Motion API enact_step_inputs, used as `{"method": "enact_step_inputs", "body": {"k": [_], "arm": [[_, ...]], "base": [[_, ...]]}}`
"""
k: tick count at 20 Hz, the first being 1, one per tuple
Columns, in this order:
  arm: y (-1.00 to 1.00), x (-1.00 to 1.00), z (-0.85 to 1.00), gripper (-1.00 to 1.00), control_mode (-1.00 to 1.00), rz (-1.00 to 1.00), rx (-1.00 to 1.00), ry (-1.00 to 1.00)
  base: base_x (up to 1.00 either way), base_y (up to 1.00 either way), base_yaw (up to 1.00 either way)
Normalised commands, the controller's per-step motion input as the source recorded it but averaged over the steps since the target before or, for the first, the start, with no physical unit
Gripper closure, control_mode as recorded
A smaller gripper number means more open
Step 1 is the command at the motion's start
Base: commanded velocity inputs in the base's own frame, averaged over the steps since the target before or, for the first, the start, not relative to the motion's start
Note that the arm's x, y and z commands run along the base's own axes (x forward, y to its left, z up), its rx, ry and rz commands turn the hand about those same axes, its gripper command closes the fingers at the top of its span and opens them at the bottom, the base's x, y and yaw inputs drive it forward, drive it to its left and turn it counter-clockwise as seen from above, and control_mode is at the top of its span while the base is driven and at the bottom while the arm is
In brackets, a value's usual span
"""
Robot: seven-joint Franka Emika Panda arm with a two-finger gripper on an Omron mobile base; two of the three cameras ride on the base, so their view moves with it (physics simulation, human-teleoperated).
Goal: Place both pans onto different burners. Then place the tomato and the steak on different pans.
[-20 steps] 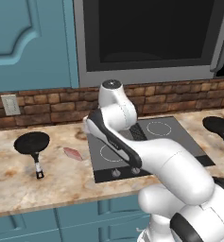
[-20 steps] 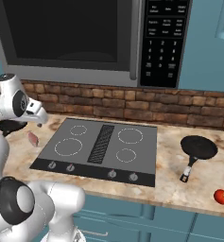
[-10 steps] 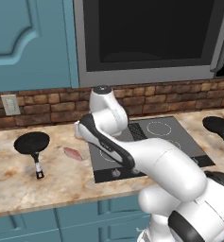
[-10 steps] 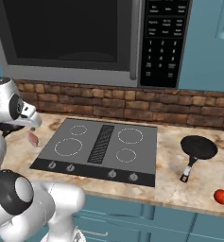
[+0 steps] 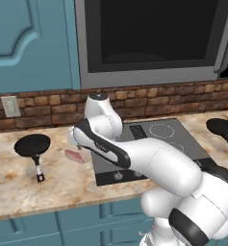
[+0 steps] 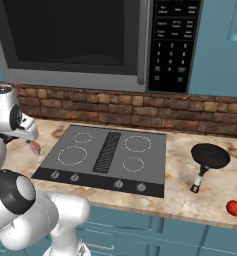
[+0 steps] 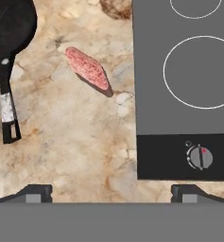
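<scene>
My gripper (image 7: pixel 112 194) is open with nothing between its fingertips (image 7: pixel 35 193). It hovers over the counter just left of the cooktop's (image 7: pixel 179 113) front corner. The pinkish steak (image 7: pixel 87 68) (image 5: pixel 74 156) lies on the counter ahead of it, apart from the fingers. One black pan (image 7: pixel 9 23) (image 5: pixel 32 145) sits further left, its handle (image 7: pixel 7 104) pointing to the counter's front edge. The other pan (image 6: pixel 210 156) (image 5: pixel 222 127) rests right of the cooktop. The red tomato (image 6: pixel 234 208) lies near the front right edge. White burner rings (image 7: pixel 203 71) (image 6: pixel 72 155) (image 6: pixel 138 143) carry nothing.
A ribbed black vent (image 6: pixel 106 152) runs down the cooktop's middle, and round knobs (image 7: pixel 200 157) (image 6: pixel 118 184) line its front strip. A microwave (image 6: pixel 90 40) hangs above, a brick backsplash (image 6: pixel 140 110) runs behind, and a wall outlet (image 5: pixel 9 106) sits at the left.
The arm has swung left and down, off the cooktop toward the steak and the left pan. The gripper has stayed open. Pans, steak and tomato have not moved.
</scene>
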Motion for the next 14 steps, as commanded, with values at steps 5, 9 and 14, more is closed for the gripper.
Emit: {"method": "enact_step_inputs", "body": {"k": [5, 9, 14], "arm": [[0.44, 0.0, -0.15, -1.0, -1.0, 0.0, 0.0, 0.04], [0.46, 0.04, -0.1, -1.0, -1.0, 0.0, 0.0, 0.01], [0.41, 0.11, -0.1, -1.0, -1.0, 0.0, 0.0, 0.03]], "base": [[0.0, 0.0, 0.0], [0.0, 0.0, 0.0], [0.0, 0.0, 0.0]]}}
